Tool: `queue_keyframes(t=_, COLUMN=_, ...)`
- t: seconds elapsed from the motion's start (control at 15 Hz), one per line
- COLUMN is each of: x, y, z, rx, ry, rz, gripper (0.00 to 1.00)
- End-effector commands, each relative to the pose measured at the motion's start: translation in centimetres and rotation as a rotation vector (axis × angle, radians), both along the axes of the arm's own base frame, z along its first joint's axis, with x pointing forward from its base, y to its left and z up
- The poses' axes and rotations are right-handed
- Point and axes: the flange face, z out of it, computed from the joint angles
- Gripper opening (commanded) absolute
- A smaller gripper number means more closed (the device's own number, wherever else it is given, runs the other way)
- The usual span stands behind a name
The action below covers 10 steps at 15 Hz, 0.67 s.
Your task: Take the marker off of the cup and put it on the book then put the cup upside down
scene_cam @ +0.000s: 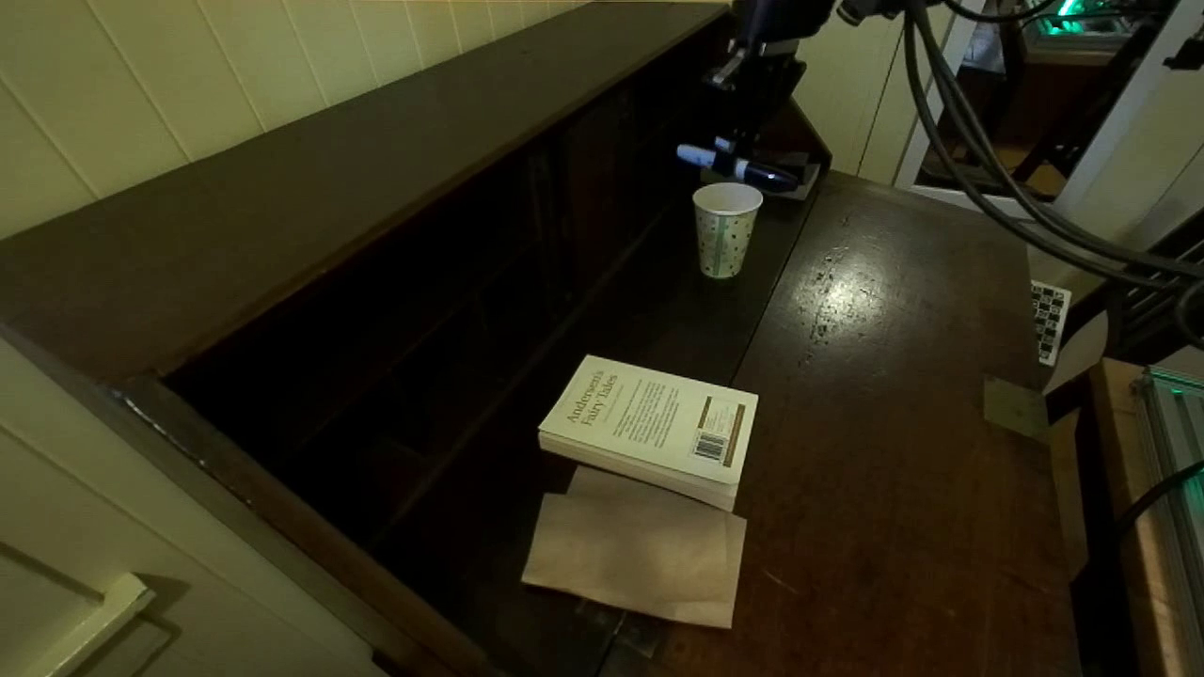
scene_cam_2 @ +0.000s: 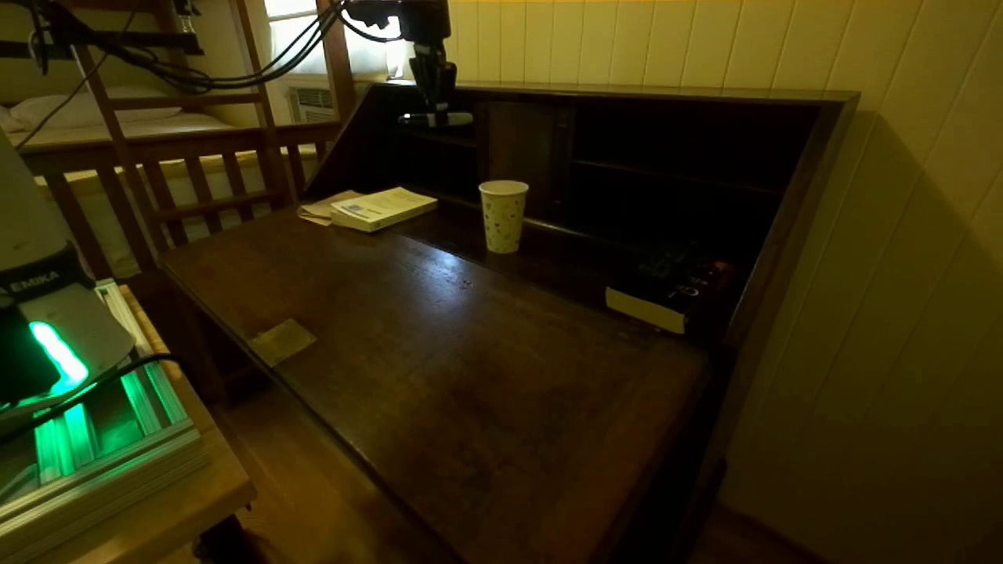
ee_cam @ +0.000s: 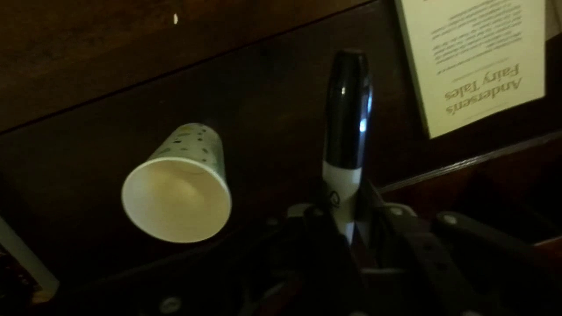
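Note:
The marker [scene_cam: 773,179], black-capped with a pale body, is held in the air; it also shows in an exterior view [scene_cam_2: 459,119] and the wrist view [ee_cam: 346,118]. My gripper [ee_cam: 340,202] is shut around its pale body, and in the exterior views the gripper [scene_cam: 738,150] [scene_cam_2: 439,116] is above the desk. The white dotted cup [scene_cam: 724,235] stands upright, mouth up, apart from the marker; it also shows in an exterior view [scene_cam_2: 503,223] and the wrist view [ee_cam: 175,202]. The white book [scene_cam: 654,423] lies flat, cover printed, also seen in the wrist view [ee_cam: 478,66].
A tan paper sheet [scene_cam: 640,555] lies beside the white book, partly under it. A dark thick book [scene_cam_2: 658,298] lies at the desk's far end. The desk's raised shelf [scene_cam: 423,141] runs along the back. Cables [scene_cam: 978,160] hang from the arm.

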Motion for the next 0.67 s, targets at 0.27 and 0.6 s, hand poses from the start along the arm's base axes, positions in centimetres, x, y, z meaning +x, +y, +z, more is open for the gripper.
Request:
queue_keyframes(t=0.27, x=-1.1, y=8.9, z=-4.3, rx=0.026, ry=0.065, rz=0.225, gripper=0.05)
queue_keyframes(t=0.6, x=-1.1, y=12.9, z=-7.1, rx=0.028, ry=0.052, rz=0.282, gripper=0.05)
